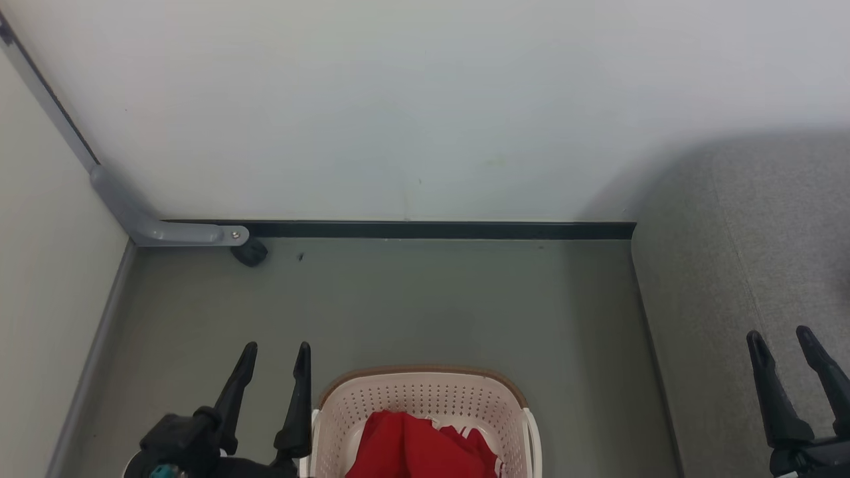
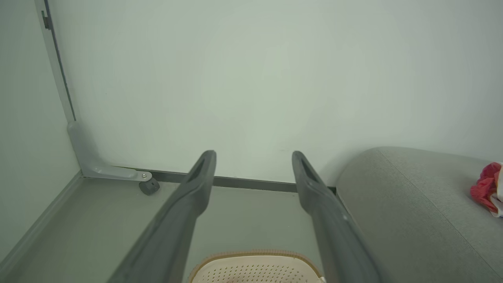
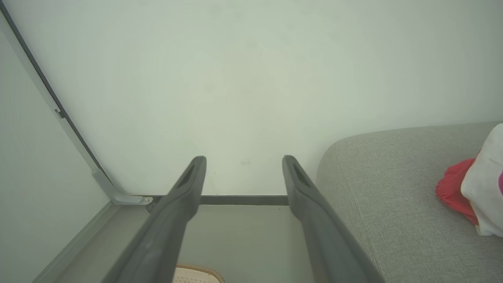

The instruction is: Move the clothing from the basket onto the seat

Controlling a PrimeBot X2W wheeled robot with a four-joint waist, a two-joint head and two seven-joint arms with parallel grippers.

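The cream basket [image 1: 425, 398] with its brown rim stands on the floor at the bottom middle of the head view, with red clothing [image 1: 418, 448] lying inside. Its rim also peeks in at the bottom of the left wrist view as the basket [image 2: 255, 267] and of the right wrist view as the basket [image 3: 198, 275]. My left gripper [image 1: 275, 355] is open just left of the basket, empty. My right gripper [image 1: 780, 338] is open over the grey seat [image 1: 750, 279] at the right, empty. A red and white garment [image 3: 475, 188] lies on the seat [image 3: 393, 188], seen too as the garment [image 2: 489, 188] on the seat [image 2: 408, 212].
A pale wall [image 1: 398, 113] with a dark baseboard closes the back. A grey bracket [image 1: 166, 226] and a small black caster [image 1: 250, 252] sit in the left corner, beside a side panel [image 1: 46, 265]. Grey floor [image 1: 398, 305] lies between basket and wall.
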